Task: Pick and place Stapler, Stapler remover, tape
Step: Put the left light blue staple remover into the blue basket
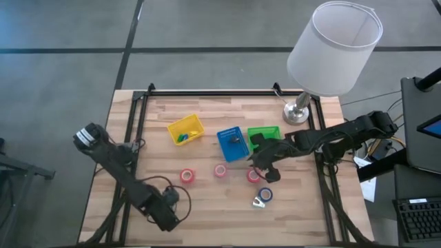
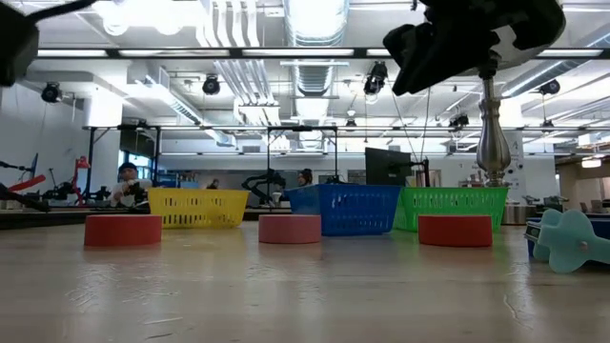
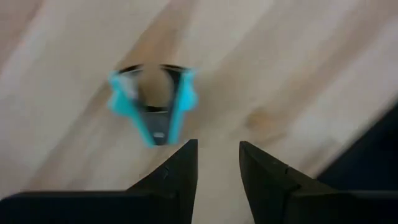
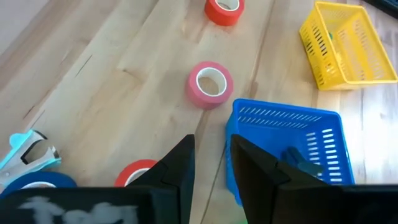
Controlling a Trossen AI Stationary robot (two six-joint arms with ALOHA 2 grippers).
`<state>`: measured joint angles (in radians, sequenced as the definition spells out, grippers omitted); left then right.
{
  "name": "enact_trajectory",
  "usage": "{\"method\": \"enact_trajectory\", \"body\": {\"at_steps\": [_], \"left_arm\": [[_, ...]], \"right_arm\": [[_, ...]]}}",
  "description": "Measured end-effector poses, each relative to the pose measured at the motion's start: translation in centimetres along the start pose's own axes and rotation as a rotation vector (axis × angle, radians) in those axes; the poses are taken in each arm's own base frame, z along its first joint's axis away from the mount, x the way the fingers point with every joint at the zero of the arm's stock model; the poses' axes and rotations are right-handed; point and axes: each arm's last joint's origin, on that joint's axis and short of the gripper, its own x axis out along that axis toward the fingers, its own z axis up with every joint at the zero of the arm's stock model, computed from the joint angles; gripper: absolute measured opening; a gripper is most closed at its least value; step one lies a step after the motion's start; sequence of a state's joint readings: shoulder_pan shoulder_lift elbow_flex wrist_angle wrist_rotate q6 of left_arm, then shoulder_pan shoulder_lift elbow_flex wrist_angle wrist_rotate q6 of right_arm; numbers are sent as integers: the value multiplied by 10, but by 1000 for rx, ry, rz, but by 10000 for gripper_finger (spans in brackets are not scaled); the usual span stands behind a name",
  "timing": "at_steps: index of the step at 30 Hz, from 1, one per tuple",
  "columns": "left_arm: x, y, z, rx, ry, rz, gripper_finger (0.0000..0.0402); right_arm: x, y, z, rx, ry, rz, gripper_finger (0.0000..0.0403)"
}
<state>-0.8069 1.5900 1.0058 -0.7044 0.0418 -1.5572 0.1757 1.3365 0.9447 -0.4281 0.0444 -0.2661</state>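
Right gripper [image 4: 209, 158], empty with fingers narrowly parted, hangs over the blue basket [image 1: 231, 144] edge near the pink tape [image 4: 210, 84], red tape [image 1: 254, 175], blue tape [image 1: 265, 195] and staple remover [image 1: 260, 202]; risk, apparently: clipping the basket wall on descent.

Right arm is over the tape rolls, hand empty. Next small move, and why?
Probably shift the right hand toward the nearest red tape roll and lower over it. The hand hangs empty above the table, fingers narrowly apart, and that roll lies flat close beside them. The fingers likely need to spread wider first.
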Motion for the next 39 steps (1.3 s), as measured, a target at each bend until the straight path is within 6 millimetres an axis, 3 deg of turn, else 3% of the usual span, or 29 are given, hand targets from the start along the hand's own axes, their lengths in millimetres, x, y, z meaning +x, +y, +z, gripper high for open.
{"method": "enact_trajectory", "body": {"at_steps": [10,26,39], "left_arm": [[17,13,0,84,23,208,120],[21,20,1,133,42,233,124],[20,24,8,193,112,269,245]], "right_arm": [[1,1,-2,4,7,2,93],[1,1,-2,4,7,3,90],[1,1,-2,3,8,3,87]]}}
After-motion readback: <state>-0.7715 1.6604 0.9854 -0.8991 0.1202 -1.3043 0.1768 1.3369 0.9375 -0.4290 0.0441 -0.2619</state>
